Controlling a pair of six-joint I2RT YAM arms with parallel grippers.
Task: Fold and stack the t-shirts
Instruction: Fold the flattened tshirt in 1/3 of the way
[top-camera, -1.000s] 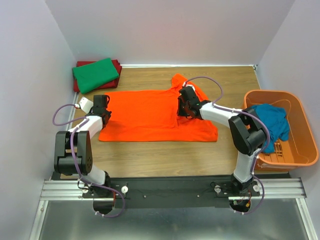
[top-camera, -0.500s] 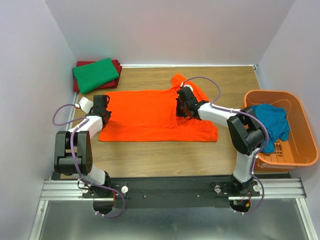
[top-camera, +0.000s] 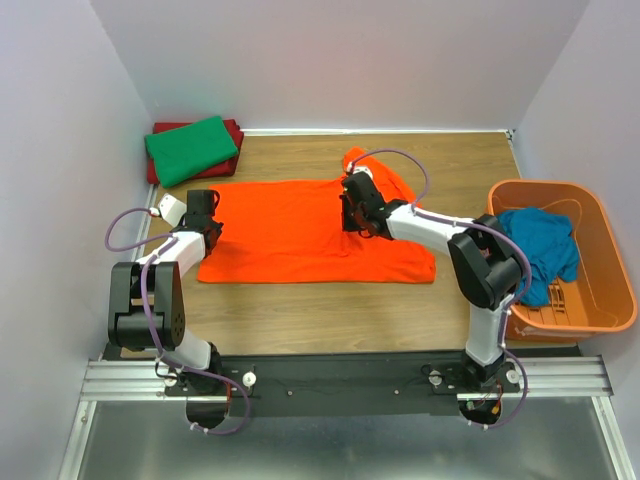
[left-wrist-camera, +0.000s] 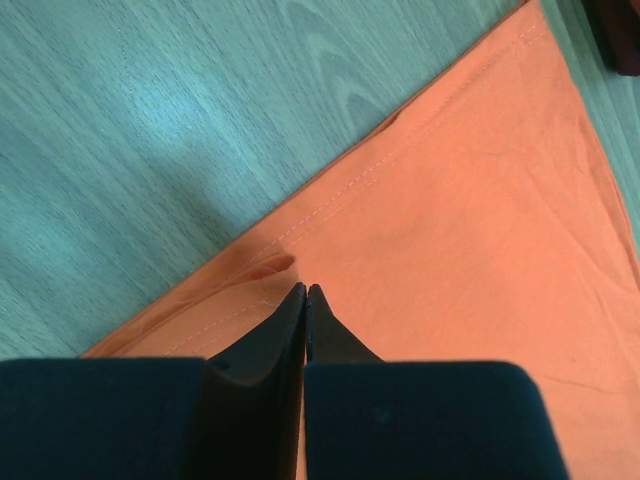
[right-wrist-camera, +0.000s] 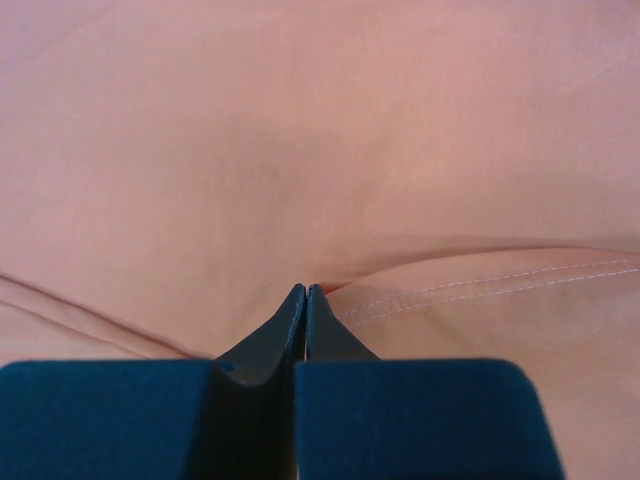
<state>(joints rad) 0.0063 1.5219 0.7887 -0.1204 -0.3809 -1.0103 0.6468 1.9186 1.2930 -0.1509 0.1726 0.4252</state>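
The bright orange t-shirt (top-camera: 290, 235) lies spread flat across the middle of the wooden table. My left gripper (top-camera: 205, 204) is shut, its tips down on the shirt's left edge, beside the stitched hem (left-wrist-camera: 330, 195) in the left wrist view. My right gripper (top-camera: 351, 197) is shut, its tips pressed on the cloth near the collar, at a fold with a stitched seam (right-wrist-camera: 480, 285). No cloth shows between either pair of jaws. The green t-shirt (top-camera: 192, 148) lies folded on the dark red one (top-camera: 234, 129) at the back left. The teal blue t-shirt (top-camera: 540, 245) lies crumpled in the basket.
The rigid orange plastic basket (top-camera: 545, 186) stands at the right edge of the table. White walls close in the back and both sides. Bare wood (top-camera: 330, 310) shows between the shirt and the arm bases.
My right gripper has slid left across the orange shirt, towards its middle, and has shut. The left gripper and the shirts have not moved.
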